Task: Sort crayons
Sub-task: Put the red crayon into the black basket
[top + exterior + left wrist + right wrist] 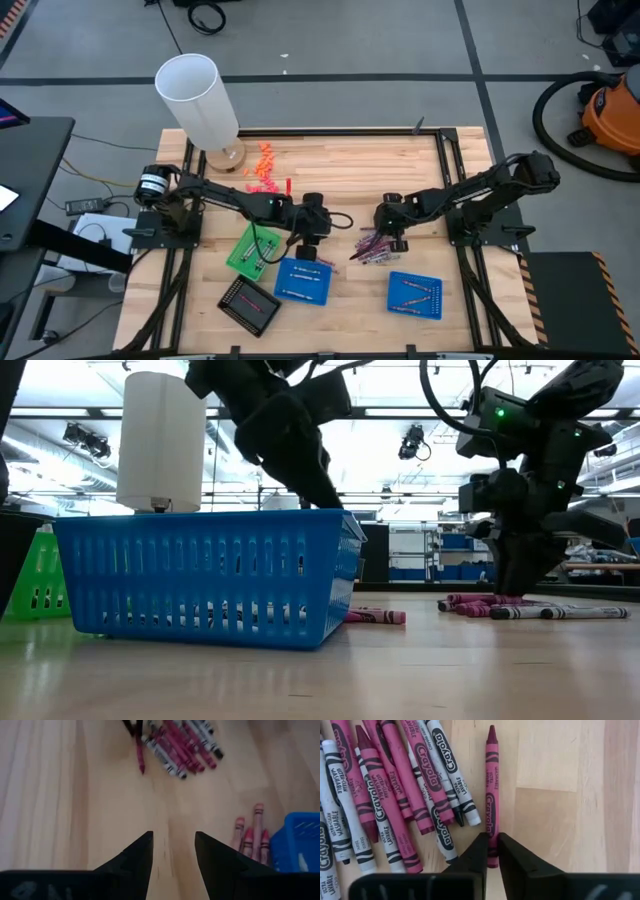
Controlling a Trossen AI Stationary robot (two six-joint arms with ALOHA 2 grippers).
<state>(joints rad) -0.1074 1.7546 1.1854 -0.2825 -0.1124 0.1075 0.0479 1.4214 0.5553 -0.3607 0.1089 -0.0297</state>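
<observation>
Crayons (395, 795), thin pinkish-red, maroon and silvery-grey paper-wrapped sticks, lie in a loose pile on the pale wooden table (340, 160), between the two blue slotted plastic baskets (303, 281). A few more pink ones (250, 837) lie just beside the nearer blue basket. The right end effector (492, 850) is down at the pile's edge, clenched on the blunt end of a single maroon crayon (491, 795) that lies a little apart from the rest, seemingly flat on the table. The left end effector (172, 850) hovers over bare wood nearby, fingers parted, grasping nothing.
</observation>
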